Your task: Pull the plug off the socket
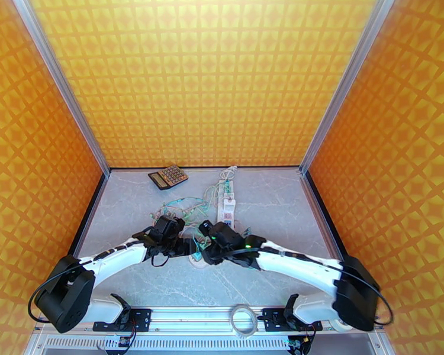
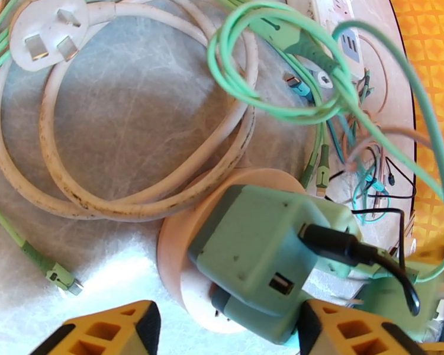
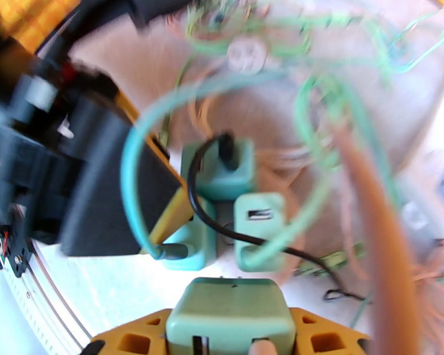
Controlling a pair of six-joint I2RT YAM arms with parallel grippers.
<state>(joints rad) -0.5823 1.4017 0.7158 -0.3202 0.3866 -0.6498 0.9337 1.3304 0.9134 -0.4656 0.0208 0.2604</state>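
Right gripper (image 3: 228, 345) pinches the plug (image 3: 231, 312), apparently to draw it off the socket (image 2: 180, 255), midway across the desk, well in from its near edge, while left gripper (image 2: 228, 332) stands spread astride the socket, likely bracing it.

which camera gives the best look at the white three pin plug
Left wrist view: the white plug is sharp, all three pins facing the camera. The right wrist view gives a small blur; the top view, too small to tell.
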